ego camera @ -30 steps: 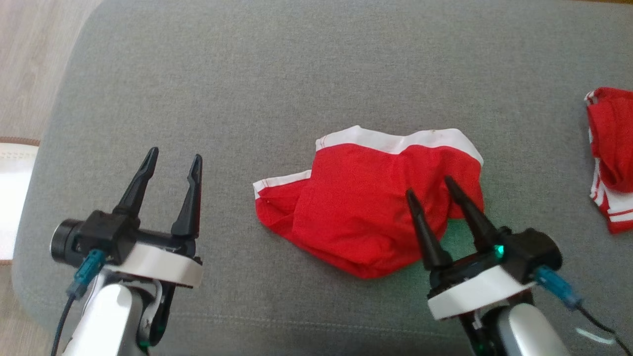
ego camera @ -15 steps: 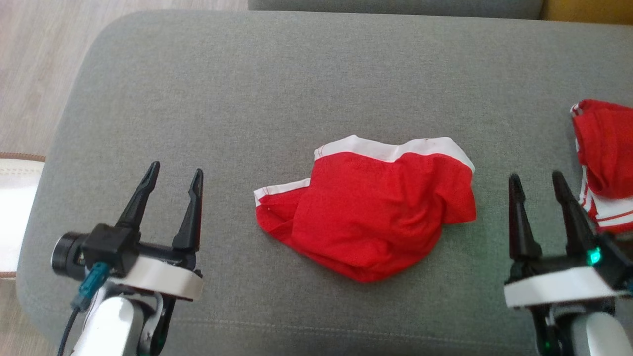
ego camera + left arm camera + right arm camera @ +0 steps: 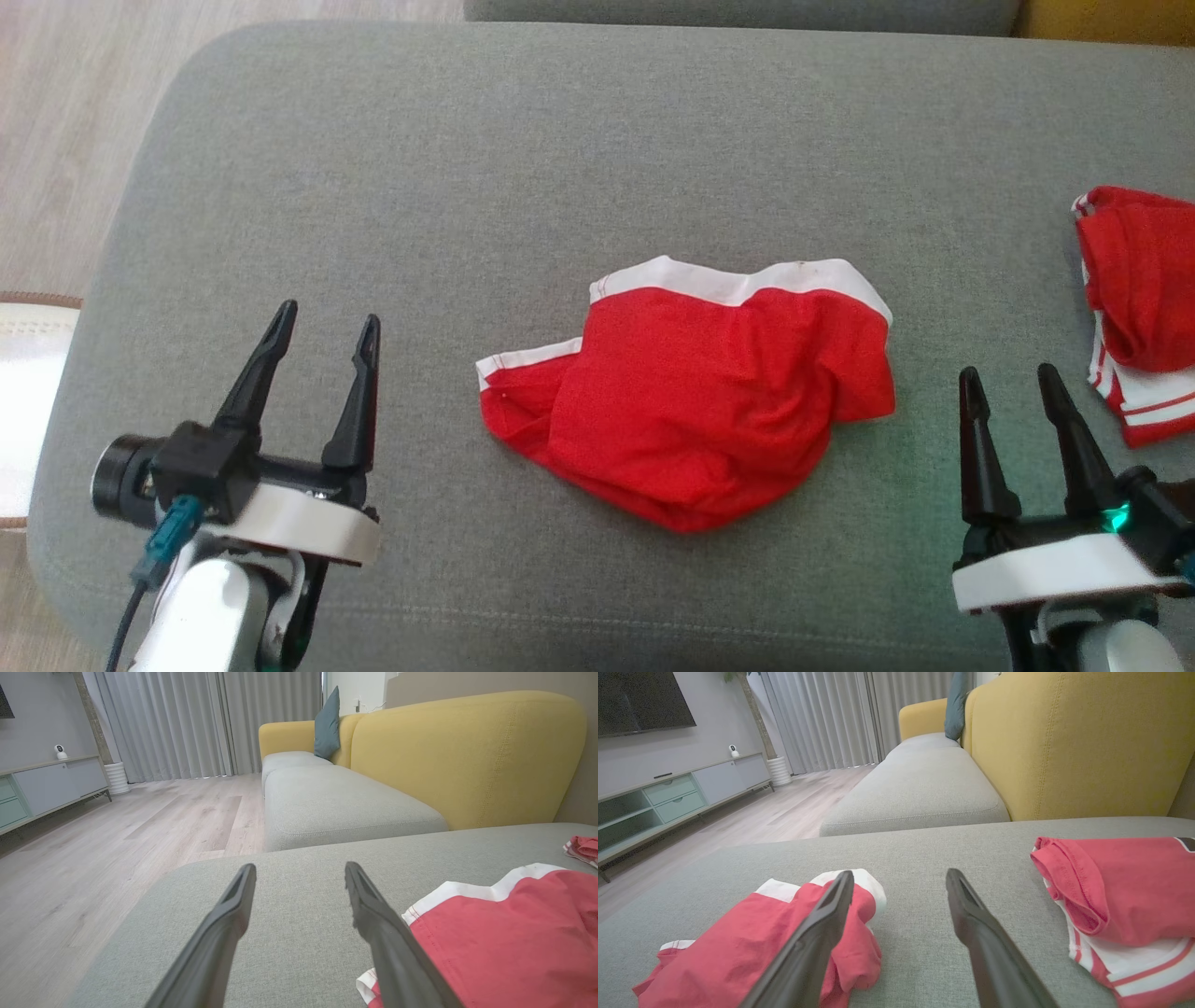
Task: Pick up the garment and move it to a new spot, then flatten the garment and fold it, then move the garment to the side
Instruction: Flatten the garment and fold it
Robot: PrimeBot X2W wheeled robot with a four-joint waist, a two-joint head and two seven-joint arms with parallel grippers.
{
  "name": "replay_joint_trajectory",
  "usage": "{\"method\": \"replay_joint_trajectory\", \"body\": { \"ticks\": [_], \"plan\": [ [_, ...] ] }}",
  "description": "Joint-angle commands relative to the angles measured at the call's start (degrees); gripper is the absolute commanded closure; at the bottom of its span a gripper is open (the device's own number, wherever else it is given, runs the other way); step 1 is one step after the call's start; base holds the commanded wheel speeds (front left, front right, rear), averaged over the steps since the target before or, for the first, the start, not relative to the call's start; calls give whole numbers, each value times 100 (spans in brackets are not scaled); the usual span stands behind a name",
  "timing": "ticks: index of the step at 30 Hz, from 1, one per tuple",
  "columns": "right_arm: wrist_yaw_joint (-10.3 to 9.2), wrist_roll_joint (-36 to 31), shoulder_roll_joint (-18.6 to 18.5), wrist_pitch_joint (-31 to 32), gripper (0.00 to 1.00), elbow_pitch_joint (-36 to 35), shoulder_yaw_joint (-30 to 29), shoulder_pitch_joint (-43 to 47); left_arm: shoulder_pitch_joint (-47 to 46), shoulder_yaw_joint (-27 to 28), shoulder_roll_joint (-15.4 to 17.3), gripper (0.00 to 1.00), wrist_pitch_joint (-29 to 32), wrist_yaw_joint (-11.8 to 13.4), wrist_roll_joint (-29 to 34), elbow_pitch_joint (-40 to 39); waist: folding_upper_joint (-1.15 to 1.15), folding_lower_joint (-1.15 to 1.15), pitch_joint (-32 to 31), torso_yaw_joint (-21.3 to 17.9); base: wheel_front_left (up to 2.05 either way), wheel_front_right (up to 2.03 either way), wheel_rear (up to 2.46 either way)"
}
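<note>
A crumpled red garment [image 3: 700, 392] with white trim lies in a heap at the middle of the grey cushion [image 3: 560, 168]; it also shows at the lower right of the left wrist view [image 3: 504, 942] and the lower left of the right wrist view [image 3: 752, 942]. My left gripper [image 3: 327, 322] stands open to the garment's left, well apart from it. To the garment's right my right gripper [image 3: 1010, 378] is open too, over bare cushion, with nothing between its fingers [image 3: 817, 933].
A second red and white garment [image 3: 1134, 299] lies at the cushion's right edge, seen close in the right wrist view [image 3: 1120, 896]. Wooden floor [image 3: 65, 112] runs past the cushion's left edge. A yellow sofa back [image 3: 467, 751] rises behind.
My right gripper has drawn off the garment and moved right and down onto bare cushion, staying open. The head camera shifted slightly. The left gripper has not moved.
</note>
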Motion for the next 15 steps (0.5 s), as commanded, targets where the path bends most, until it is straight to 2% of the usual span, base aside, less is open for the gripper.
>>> {"method": "replay_joint_trajectory", "body": {
  "ticks": [1, 7, 15],
  "plan": [
    [-4, -2, -34, -23, 0, -223, 153, -108, -123, 269, 156, 0, -45, 18, 37, -192, 0, 0, 6, -2, 0, 0, 0],
    [-4, 113, -34, -25, 0, -97, 128, -153, -159, 254, 164, 0, -45, 14, 33, -207, 0, 0, 63, -4, 0, 0, 0],
    [-4, 337, -34, 20, 0, 560, 23, -536, -288, 247, 142, 0, -45, -13, 24, -242, 0, 0, 298, 28, 0, 0, 0]
  ]
}}
